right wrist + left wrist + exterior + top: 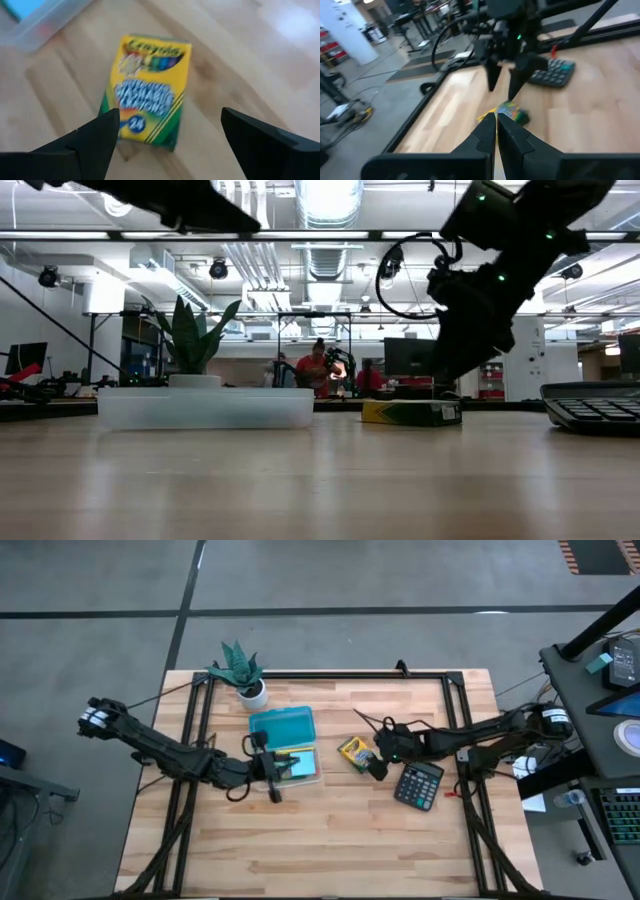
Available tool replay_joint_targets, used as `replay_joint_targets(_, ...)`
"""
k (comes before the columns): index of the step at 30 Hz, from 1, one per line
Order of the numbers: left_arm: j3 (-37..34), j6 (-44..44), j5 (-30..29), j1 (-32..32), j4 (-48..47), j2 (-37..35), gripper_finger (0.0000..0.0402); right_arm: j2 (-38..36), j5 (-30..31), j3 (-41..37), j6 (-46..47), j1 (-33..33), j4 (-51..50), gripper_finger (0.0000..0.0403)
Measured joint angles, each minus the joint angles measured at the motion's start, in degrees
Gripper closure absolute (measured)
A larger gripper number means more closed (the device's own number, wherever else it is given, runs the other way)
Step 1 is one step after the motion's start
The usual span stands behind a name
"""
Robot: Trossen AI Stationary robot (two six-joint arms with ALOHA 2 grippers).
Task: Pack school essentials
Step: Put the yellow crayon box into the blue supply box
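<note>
The yellow-green crayon box [352, 752] lies flat on the table right of centre. It also shows in the right wrist view [147, 92] and the low view [412, 412]. My right gripper [378, 768] hovers open just right of and above it, and the box lies ahead between the spread fingers [90, 142]. My left gripper [273, 780] is shut and empty, raised over a clear container [312, 778] that holds a blue pad [300, 762]. Its shut fingers show in the left wrist view [495, 135].
A teal lid [283, 724] lies just behind the clear container. A potted green plant [243, 675] stands at the far left. A dark calculator [420, 785] lies right of the crayon box, with a tiny red piece [553, 50] beside it. Bare wood runs along the near edge.
</note>
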Motion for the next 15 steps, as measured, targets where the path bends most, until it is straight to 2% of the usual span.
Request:
replay_joint_targets(8, 8.97, 2.11, 4.68, 1.14, 1.11, 13.12, 0.0402, -1.44, 0.76, -5.82, -5.73, 3.8, 8.3, 0.0088)
replay_joint_targets(15, 16.82, 1.06, 16.15, 6.09, 0.47, 23.38, 0.0402, -4.46, 1.84, -7.12, -7.98, 5.84, 9.84, 0.0103)
